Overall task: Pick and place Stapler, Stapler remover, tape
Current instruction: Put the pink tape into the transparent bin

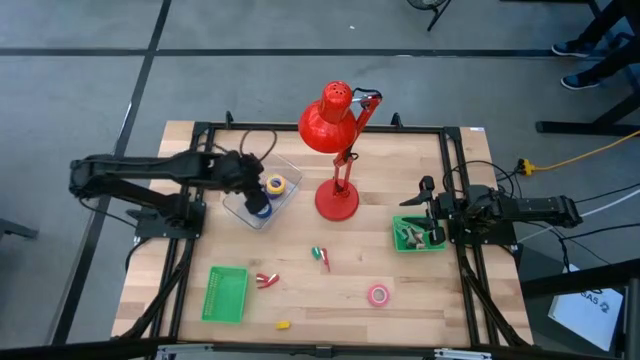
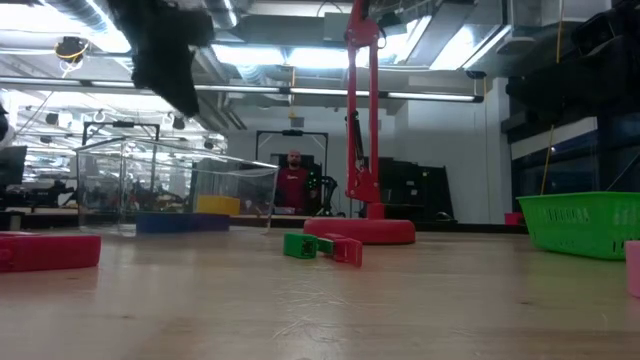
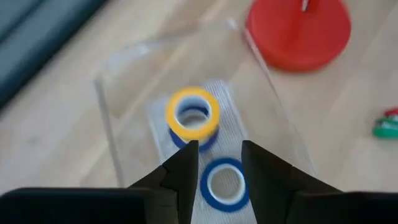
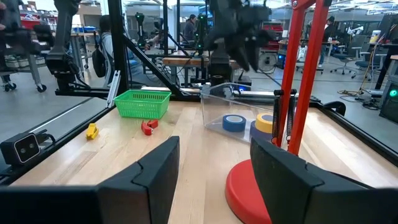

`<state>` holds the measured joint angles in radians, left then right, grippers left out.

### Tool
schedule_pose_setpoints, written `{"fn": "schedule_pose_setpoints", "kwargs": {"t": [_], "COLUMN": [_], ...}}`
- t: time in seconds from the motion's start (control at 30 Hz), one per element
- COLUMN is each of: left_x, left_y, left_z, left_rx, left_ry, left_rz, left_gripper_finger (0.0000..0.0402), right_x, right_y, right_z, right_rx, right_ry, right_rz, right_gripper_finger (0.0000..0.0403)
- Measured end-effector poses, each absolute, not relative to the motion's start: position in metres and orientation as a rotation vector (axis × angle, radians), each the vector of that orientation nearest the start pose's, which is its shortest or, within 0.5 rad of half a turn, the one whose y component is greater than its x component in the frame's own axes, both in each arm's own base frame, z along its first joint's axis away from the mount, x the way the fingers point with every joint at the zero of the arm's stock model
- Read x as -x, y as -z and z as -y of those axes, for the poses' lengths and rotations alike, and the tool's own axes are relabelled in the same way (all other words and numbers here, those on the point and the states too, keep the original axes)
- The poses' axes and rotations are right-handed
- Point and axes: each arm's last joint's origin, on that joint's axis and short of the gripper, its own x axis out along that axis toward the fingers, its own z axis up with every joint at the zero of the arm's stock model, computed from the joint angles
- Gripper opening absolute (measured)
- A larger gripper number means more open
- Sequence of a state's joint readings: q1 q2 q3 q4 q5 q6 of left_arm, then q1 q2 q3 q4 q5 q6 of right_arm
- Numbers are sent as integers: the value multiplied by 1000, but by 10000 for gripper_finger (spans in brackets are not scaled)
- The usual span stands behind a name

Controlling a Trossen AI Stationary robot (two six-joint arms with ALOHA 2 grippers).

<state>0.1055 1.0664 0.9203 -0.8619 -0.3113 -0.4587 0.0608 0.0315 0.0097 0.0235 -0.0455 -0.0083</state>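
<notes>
The landmark is the red desk lamp (image 1: 338, 150), its round base standing near the middle of the pale wooden surface (image 1: 330, 300).

Left end effector (image 1: 262, 196): positioned above the clear plastic tray (image 1: 287, 170) that lies just beside the lamp base on the left arm's side. In the left wrist view its two dark fingers (image 3: 183, 171) stand apart with a gap between them; nothing is pinched. A blue ring-shaped tape roll (image 3: 224, 185) lies on the tray floor below the fingers, partly hidden by them. Farther in the tray a yellow ring-shaped tape roll (image 3: 192, 112) sits on top of a second blue roll, only an edge of which shows.

Right end effector (image 1: 428, 205): held over the small green basket (image 1: 403, 243) on the right arm's side of the lamp base. Its fingers are spread wide and empty in the right wrist view. The contents of that basket cannot be identified.

Other items on the surface, relative to the lamp:
- A pink ring-shaped tape roll (image 1: 378, 295), well in front of the base, toward the right arm's side.
- A small green-and-red object (image 1: 321, 256), in front of the base; what it is cannot be told.
- A small red object (image 1: 267, 280), farther out toward the left arm's side.
- A larger green mesh basket (image 1: 226, 294), beyond that, near the surface's front corner.
- A small yellow item (image 1: 283, 325) near the front edge.

A person stands in the room behind the surface in the low view.
</notes>
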Motion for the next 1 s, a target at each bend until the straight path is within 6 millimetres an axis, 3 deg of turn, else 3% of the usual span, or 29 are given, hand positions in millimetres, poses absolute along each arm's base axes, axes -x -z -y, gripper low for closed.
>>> {"fn": "schedule_pose_setpoints", "kwargs": {"t": [0.17, 0.4, 0.73, 1.0], "left_x": [-181, -183, -189, -186], "left_y": [-299, -321, -329, -336], "left_z": [-18, -2, 39, 65], "left_rx": [234, 125, 63, 135], "left_ry": [-580, -426, -109, -70], "left_rz": [-729, -527, -445, -354], "left_gripper_finger": [110, 98, 78, 63], "right_x": [-99, -99, -99, -99], "right_y": [-167, -167, -167, -167], "right_z": [-7, -7, -7, -7], "right_rx": [9, 8, 8, 9], "right_ry": [-106, -106, -107, -106], "right_rz": [2, 2, 2, 2], "right_gripper_finger": [199, 199, 199, 199]}}
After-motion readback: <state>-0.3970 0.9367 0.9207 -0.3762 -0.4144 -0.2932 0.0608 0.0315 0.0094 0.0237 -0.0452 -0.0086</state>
